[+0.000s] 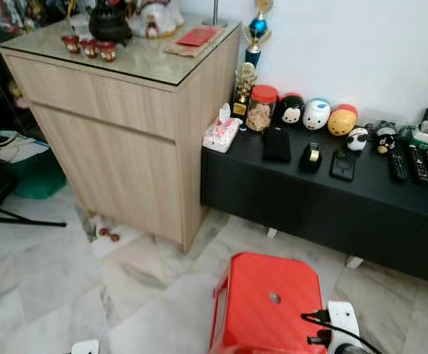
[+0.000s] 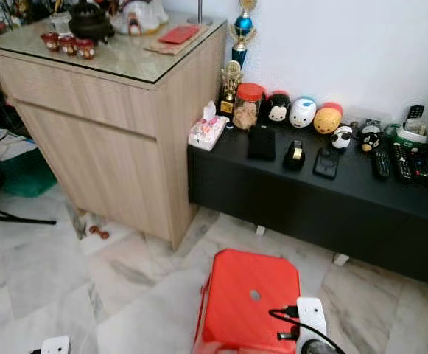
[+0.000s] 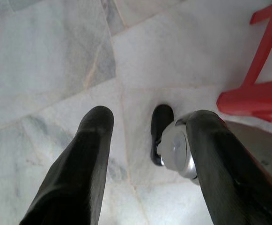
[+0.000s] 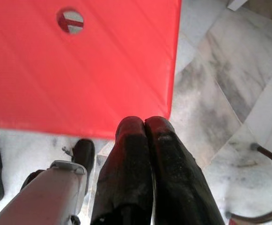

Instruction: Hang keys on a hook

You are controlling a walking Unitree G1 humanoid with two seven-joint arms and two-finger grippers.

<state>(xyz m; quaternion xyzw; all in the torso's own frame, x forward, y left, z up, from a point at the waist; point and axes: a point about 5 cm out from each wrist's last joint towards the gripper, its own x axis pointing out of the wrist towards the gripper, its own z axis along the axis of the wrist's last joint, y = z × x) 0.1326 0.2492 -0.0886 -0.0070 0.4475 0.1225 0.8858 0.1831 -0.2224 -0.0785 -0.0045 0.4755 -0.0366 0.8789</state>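
My left gripper (image 3: pixel 150 117) hangs low and points down at the marble floor (image 3: pixel 56 56), open with nothing between its fingers. My right gripper (image 4: pixel 144 124) is shut and empty, its tips just past the edge of a red plastic stool (image 4: pixel 79 70). Three small black items (image 1: pixel 311 157) lie on a low black console (image 1: pixel 331 206) against the white wall. They are too small to tell whether any is a set of keys.
A tall wooden cabinet (image 1: pixel 125 125) with a glass top stands left of the console. A tissue pack (image 1: pixel 221 135), a red-lidded jar (image 1: pixel 261 108), plush toys (image 1: pixel 316 113) and remotes (image 1: pixel 418 164) sit on the console. The red stool (image 1: pixel 269 302) is right in front of me.
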